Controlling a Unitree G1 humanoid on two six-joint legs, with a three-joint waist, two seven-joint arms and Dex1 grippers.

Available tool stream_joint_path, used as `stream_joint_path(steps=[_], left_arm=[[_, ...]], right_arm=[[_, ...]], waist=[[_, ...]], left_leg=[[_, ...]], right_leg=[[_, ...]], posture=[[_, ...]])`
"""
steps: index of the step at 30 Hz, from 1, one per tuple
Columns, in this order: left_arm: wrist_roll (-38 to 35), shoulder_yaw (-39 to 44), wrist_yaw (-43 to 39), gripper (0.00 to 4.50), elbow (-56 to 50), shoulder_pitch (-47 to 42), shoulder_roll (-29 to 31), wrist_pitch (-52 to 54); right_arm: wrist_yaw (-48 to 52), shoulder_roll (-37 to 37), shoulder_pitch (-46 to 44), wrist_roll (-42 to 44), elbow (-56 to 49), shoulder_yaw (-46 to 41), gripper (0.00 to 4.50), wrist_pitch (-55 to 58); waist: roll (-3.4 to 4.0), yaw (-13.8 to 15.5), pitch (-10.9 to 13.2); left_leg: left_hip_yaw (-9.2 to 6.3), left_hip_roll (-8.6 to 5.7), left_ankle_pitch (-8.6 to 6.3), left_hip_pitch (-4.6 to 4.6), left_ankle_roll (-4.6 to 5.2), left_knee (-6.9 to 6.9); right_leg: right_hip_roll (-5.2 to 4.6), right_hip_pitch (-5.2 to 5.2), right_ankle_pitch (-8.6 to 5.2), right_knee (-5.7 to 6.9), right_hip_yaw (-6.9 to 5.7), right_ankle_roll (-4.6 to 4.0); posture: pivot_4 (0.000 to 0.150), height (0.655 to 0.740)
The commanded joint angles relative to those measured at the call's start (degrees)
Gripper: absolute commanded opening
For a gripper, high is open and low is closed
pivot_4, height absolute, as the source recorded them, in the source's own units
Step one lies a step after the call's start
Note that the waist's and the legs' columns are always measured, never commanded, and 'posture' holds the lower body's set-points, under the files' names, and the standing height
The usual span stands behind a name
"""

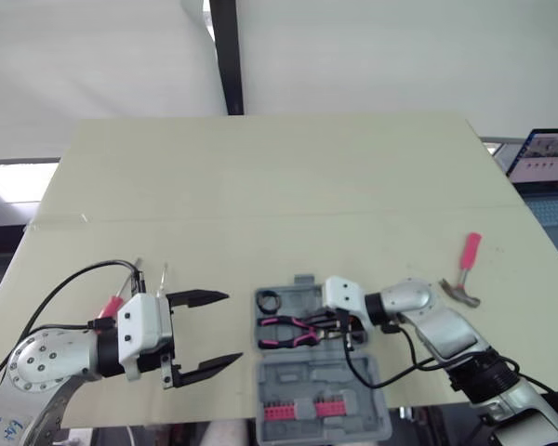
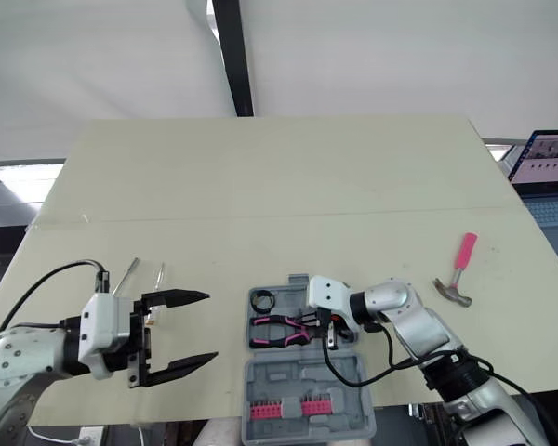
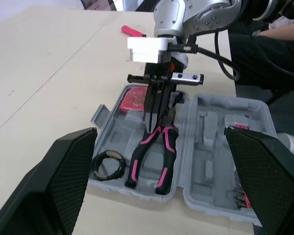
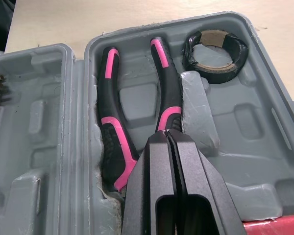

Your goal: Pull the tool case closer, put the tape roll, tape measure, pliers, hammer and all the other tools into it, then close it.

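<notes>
Nearest, at the front edge of the table [image 1: 260,186]: open grey tool case [image 1: 293,383], both halves lying flat, with a row of pink bits [image 1: 302,409] in the near half. Left of the case, above bare tabletop: left gripper [image 1: 232,327], spread wide and empty. In the far half of the case: pink-and-black pliers [image 1: 288,332], seated in the moulded slot, handles pointing left. Over the head end of the pliers: right gripper [image 4: 168,138], pressed tight together; contact with the pliers impossible to tell. Beside it in the case: a red item [image 3: 133,99], kind unclear. In the far left corner of the case: black tape roll [image 1: 268,300]. Just beyond the left gripper, on the table: two slim screwdrivers [image 2: 126,276]. Farther right, well apart from the case: pink-handled hammer [image 1: 463,271], flat on the table.
</notes>
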Motion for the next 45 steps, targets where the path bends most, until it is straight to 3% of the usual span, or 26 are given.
stream_joint_path(steps=[1, 8, 17, 20, 27, 34, 45], left_arm=[[-1.9, -0.2, 1.6, 4.50, -2.6, -1.0, 0.6, 2.2], [-2.1, 0.2, 6.2, 4.50, -2.5, -0.4, -0.9, 5.7], [1.9, 2.1, 8.5, 4.50, -0.4, 9.2, -4.6, 2.3], [4.4, 2.6, 8.0, 4.50, 2.7, 13.0, -6.6, -1.5], [9.6, 4.2, 7.7, 4.50, 9.7, 19.0, -10.8, -11.7], [11.2, 4.4, 4.9, 4.50, 11.0, 25.3, -11.2, -17.8], [11.0, 4.1, 4.3, 4.50, 9.4, 26.7, -10.7, -18.6]], right_arm=[[-0.4, -1.4, 3.0, -4.2, 3.7, 3.4, 0.06, 1.8], [-0.5, -2.3, 4.3, 7.0, -8.4, -7.6, 0.06, 7.6], [0.9, -18.0, 16.7, 19.3, -23.2, -30.3, 0.06, 19.6], [1.0, -21.0, 22.6, 21.0, -24.5, -36.0, 0.93, 21.0], [1.7, -22.1, 34.5, 24.0, -24.8, -46.7, 4.39, 22.0], [2.8, -20.7, 45.0, 22.6, -23.2, -50.9, 4.46, 17.6], [1.8, -20.5, 46.8, 22.4, -22.0, -50.6, 4.46, 15.5]], waist=[[0.01, 0.0, -0.1], [0.09, 0.3, 0.0], [0.37, 0.6, 0.4], [0.34, 0.6, 0.4], [0.32, 0.6, 0.4], [0.20, 0.8, 0.5], [0.20, 0.7, 0.5]], left_leg=[[0.01, 0.00, 0.00, 0.01, 0.00, 0.00], [0.00, -0.01, -0.01, -0.08, -0.01, -0.01], [0.04, 0.00, -0.02, -0.24, 0.02, -0.04], [0.09, -0.01, -0.04, -0.23, 0.05, -0.01], [0.12, 0.00, -0.05, -0.20, 0.06, -0.01], [0.13, 0.00, -0.07, -0.21, 0.09, -0.01], [0.12, 0.00, -0.07, -0.19, 0.09, -0.01]], right_leg=[[0.00, 0.00, 0.00, 0.00, 0.00, 0.00], [0.00, -0.03, 0.00, -0.05, 0.00, 0.00], [0.01, -0.15, 0.00, -0.18, -0.02, 0.00], [0.00, -0.09, 0.00, -0.22, 0.01, 0.01], [0.01, -0.09, 0.00, -0.23, 0.03, 0.01], [0.00, -0.07, 0.00, -0.27, 0.03, 0.01], [0.01, -0.05, 0.00, -0.27, 0.04, 0.01]], posture=[[0.150, 0.7400], [0.150, 0.7400], [0.150, 0.7400], [0.150, 0.7400], [0.150, 0.7400], [0.150, 0.7400], [0.150, 0.7400]])
